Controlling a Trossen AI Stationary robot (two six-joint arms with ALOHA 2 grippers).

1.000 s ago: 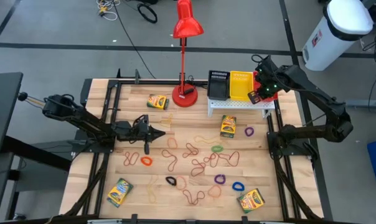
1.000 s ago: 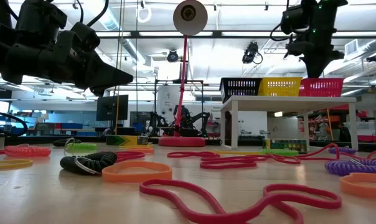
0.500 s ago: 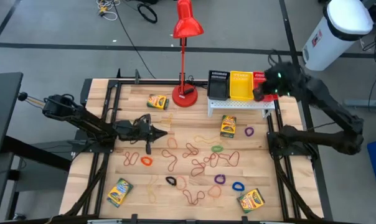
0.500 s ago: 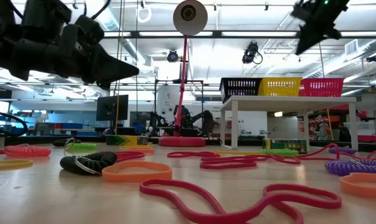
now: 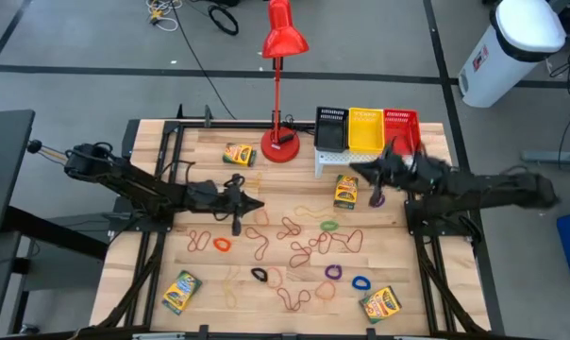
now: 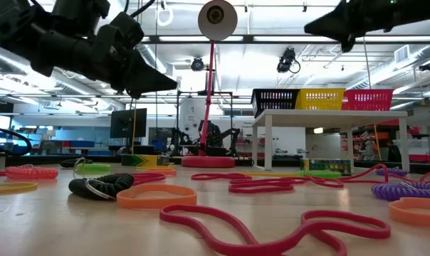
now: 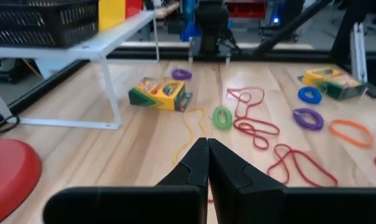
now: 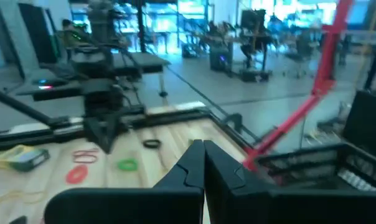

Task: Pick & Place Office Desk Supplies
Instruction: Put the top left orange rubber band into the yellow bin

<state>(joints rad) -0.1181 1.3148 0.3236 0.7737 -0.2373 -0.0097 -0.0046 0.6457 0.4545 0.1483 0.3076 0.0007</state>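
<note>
mesh bins | thin rubber-band loops | boxes, seemingly cardboard

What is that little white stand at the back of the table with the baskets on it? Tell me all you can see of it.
The white stand is a small, low shelf with a flat top and thin straight legs, standing upright at the table's far edge. On top sit three mesh bins side by side: black, yellow, red. A crayon box lies on the table just in front.
</note>
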